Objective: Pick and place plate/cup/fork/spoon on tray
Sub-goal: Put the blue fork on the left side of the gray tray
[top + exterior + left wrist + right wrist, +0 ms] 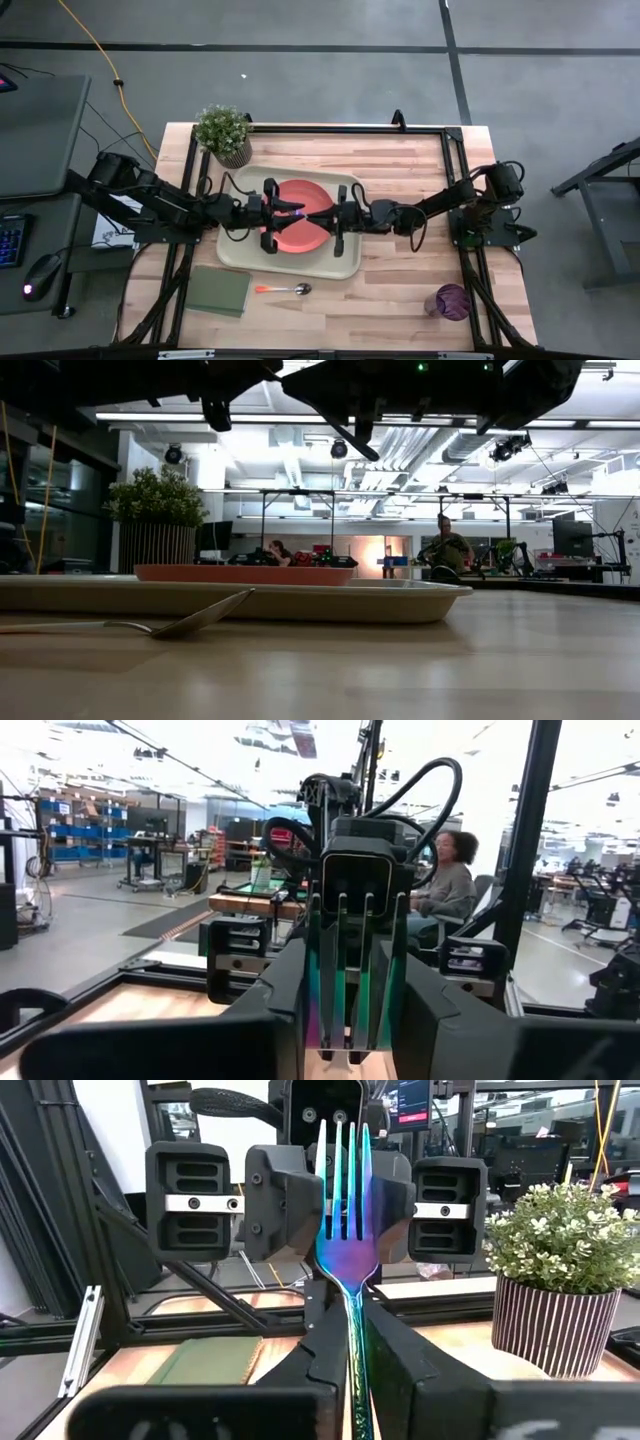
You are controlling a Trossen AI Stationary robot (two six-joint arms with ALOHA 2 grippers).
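Your worktop and what rests on it

You have a pale wooden plank worktop (400,290): a large cream rectangular plastic tray (240,257) sits at its middle, a potted green plant in a ribbed pot (223,133) near the tray's far left corner, a dark green flat square pad (219,291) and an orange-handled metal spoon (285,289) just in front of the tray, and a translucent purple plastic cup (452,301) well apart at the near right.

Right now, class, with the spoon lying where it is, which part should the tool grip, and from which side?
Grip the spoon by its orange handle, coming straight down from above, fingers across it. It lies flat on the table in front of the tray; the handle is slim and straight, the rounded bowl is not. The right tool is holding the fork.
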